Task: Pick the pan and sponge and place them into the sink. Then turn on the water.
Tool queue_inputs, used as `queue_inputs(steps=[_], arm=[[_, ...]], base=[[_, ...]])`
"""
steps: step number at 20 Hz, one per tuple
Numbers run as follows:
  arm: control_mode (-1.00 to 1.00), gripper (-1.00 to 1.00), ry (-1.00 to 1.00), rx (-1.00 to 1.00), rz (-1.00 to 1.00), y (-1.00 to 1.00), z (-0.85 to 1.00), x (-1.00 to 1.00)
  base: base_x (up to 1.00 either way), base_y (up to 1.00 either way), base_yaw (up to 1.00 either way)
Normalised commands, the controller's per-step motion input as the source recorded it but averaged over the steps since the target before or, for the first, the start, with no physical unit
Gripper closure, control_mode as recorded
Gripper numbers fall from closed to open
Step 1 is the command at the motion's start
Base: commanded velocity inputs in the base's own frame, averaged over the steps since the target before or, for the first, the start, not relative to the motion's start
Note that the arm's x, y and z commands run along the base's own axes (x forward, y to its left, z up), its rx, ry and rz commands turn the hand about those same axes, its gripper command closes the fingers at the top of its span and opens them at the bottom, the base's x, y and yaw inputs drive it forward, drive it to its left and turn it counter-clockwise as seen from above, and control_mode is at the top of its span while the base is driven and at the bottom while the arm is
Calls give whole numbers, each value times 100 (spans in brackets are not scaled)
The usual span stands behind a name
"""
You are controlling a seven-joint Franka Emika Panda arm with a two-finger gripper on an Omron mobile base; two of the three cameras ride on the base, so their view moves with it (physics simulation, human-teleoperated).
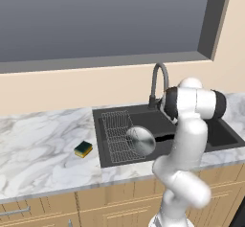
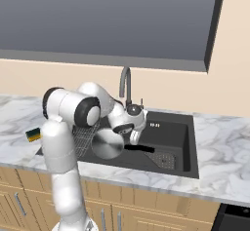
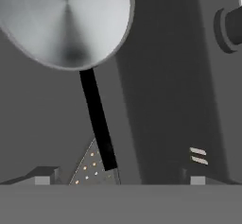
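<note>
Over the dark basin of the sink [image 2: 178, 127], I hold the gripper [image 2: 134, 140] pointing down, just above the free end of the pan's thin black handle [image 2: 139, 148]. The pan [image 2: 107, 144] is already inside the sink, its shiny round body lying against the wire rack [image 1: 117, 135] side. In the hand view the two finger tips [image 3: 45, 176] stand wide apart with the handle [image 3: 98, 119] running up between them toward the pan's disc [image 3: 66, 20]; the jaws are parted and hold nothing that I can see. The handle's long axis points from the pan straight back at the tool, so I judge the pan as placed. The sponge [image 1: 83, 149] sits on the marble counter [image 1: 38, 149] left of the sink, well apart from the gripper, beyond the rack and the basin's near edge. That leftward reach is what the next pick turns on. The gooseneck faucet [image 1: 160, 82] stands behind the basin, no water visible.
</note>
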Motion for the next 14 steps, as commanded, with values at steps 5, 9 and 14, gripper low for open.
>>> queue_inputs(steps=[5, 9, 14], arm=[[-100, -100, 3, 23, -23, 12, 59, -57], [-100, -100, 0, 30, -25, 4, 66, -53], [-100, -100, 0, 26, -30, 0, 94, -19]], base=[[0, 0, 0], [0, 0, 0], [0, 0, 0]])
